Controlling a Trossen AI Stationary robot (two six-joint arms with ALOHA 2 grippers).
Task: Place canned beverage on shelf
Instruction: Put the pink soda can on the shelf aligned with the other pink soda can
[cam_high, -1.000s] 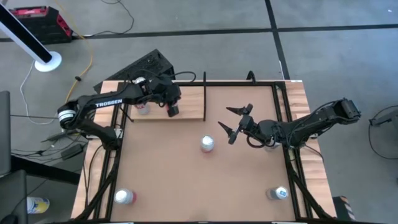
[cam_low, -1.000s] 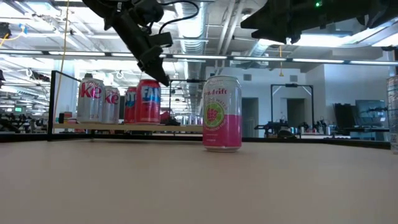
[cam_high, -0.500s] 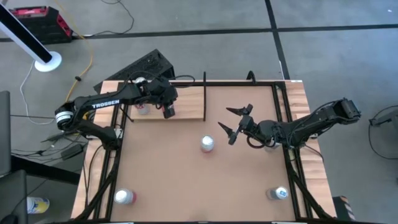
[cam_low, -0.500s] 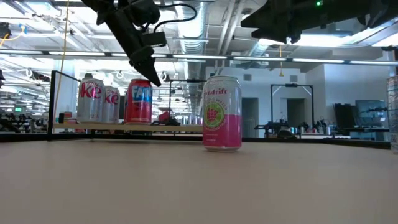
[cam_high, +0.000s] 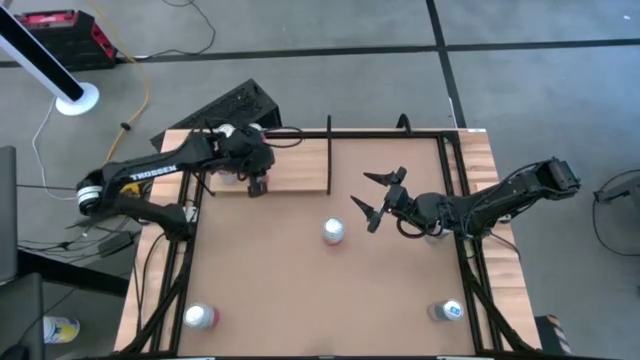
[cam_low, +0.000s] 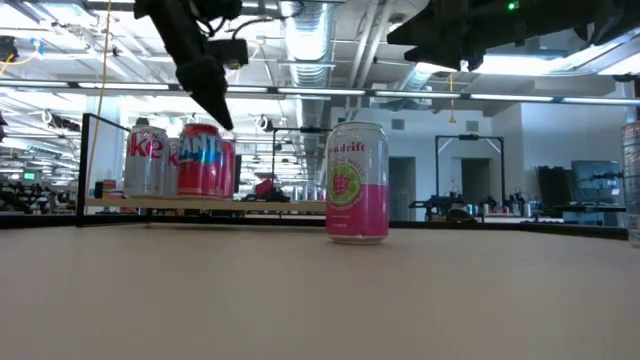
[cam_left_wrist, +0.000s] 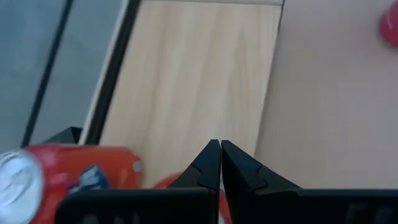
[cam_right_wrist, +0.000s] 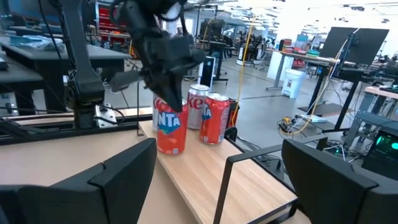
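Standing upright on pale shelf (cam_high: 300, 165), red can (cam_low: 203, 160), left end effector (cam_high: 258, 186) pinched together above

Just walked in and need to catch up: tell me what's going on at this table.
The left gripper, fingers shut, is over the pale shelf among the cans standing there, right by the red Fanta can. The right gripper hangs open over the table, near the pink-and-white can waiting at its middle. Two more cans stand near the table's front corners.

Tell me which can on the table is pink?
The pink-and-white can standing alone mid-table; the cans on the shelf are red and silver.
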